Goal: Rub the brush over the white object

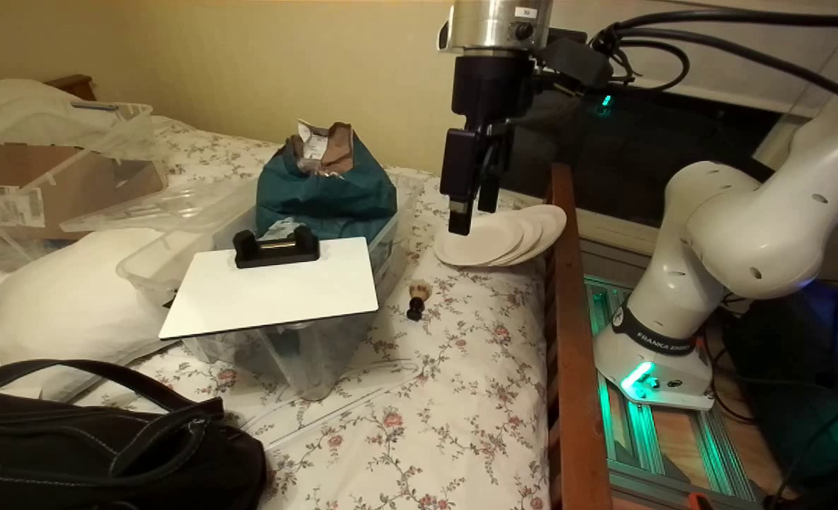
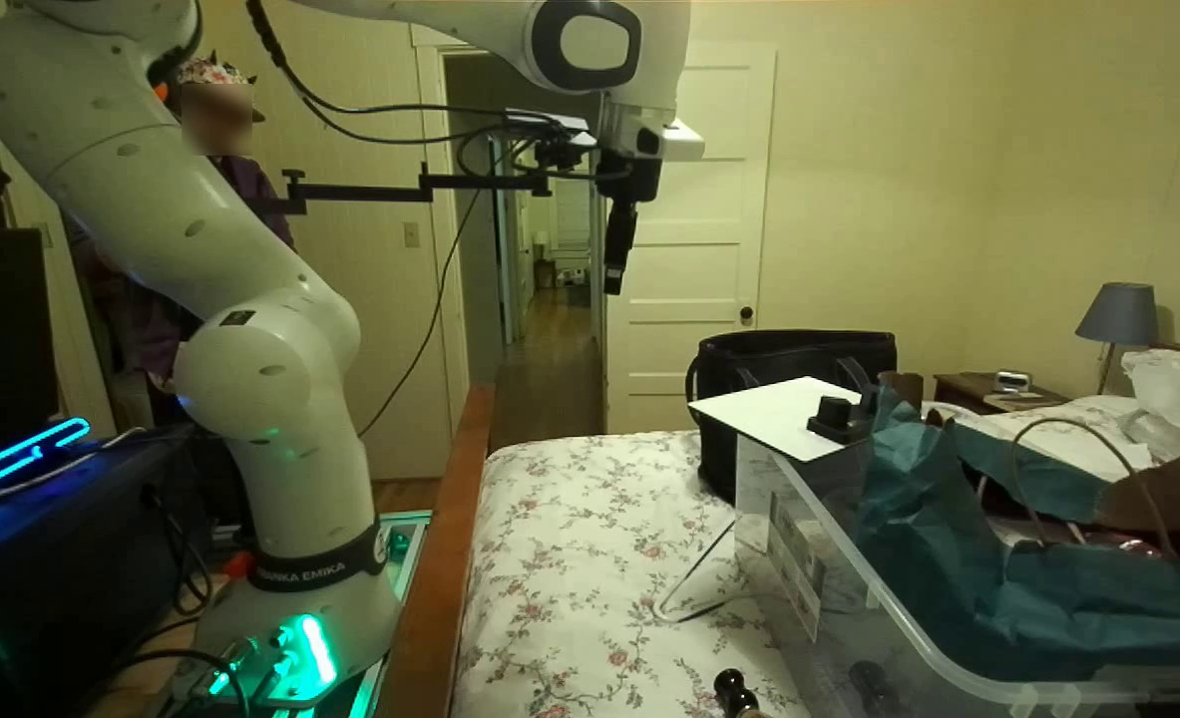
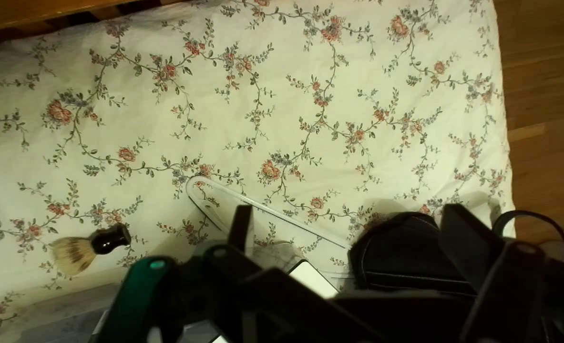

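The brush, with a short shiny black handle and tan bristles, lies on the floral bedspread beside the clear tub. The brush also shows at the bottom edge of an exterior view and at the lower left of the wrist view. The white object, an off-white shallow round plate, lies fanned with several others by the wooden rail. It is out of view elsewhere. My gripper is open and empty, high above the bed. It also shows in an exterior view and the wrist view, its fingers wide apart, away from the brush.
A white rectangular board with a black holder rests on the clear plastic tub. A teal bag sits in the tub. A black bag and a wooden bed rail border the area. A person stands behind the arm.
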Controlling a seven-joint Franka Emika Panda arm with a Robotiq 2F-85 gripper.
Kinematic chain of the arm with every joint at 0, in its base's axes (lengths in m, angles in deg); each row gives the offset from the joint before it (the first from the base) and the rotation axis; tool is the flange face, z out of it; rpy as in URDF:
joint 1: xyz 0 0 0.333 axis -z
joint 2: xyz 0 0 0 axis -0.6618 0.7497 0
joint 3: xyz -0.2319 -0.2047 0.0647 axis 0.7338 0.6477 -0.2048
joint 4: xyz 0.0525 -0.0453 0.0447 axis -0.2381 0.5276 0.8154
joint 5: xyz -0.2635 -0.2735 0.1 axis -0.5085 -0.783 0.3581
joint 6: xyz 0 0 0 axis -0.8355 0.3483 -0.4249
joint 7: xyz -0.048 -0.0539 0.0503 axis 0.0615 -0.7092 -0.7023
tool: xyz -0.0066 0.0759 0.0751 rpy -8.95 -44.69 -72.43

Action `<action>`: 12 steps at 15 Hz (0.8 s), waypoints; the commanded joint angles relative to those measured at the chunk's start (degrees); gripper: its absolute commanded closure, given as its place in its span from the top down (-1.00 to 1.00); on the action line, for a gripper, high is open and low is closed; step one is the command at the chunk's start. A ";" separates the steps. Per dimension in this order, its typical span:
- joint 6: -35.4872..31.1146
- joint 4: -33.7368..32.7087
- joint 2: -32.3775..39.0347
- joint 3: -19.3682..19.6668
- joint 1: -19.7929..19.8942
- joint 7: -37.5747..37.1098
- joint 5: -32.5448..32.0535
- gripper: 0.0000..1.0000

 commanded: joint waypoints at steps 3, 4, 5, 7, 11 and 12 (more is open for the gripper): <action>-5.79 -0.33 5.79 2.07 4.86 -5.03 2.87 1.00; -7.33 0.63 6.64 2.61 5.80 -5.95 2.95 1.00; -9.38 2.08 7.31 3.08 7.21 -7.01 1.79 1.00; -14.02 5.06 9.13 3.78 9.20 -9.49 1.10 1.00; -28.05 13.45 13.47 4.17 10.96 -15.85 1.59 1.00; -32.14 15.43 15.15 4.28 11.03 -17.58 1.81 1.00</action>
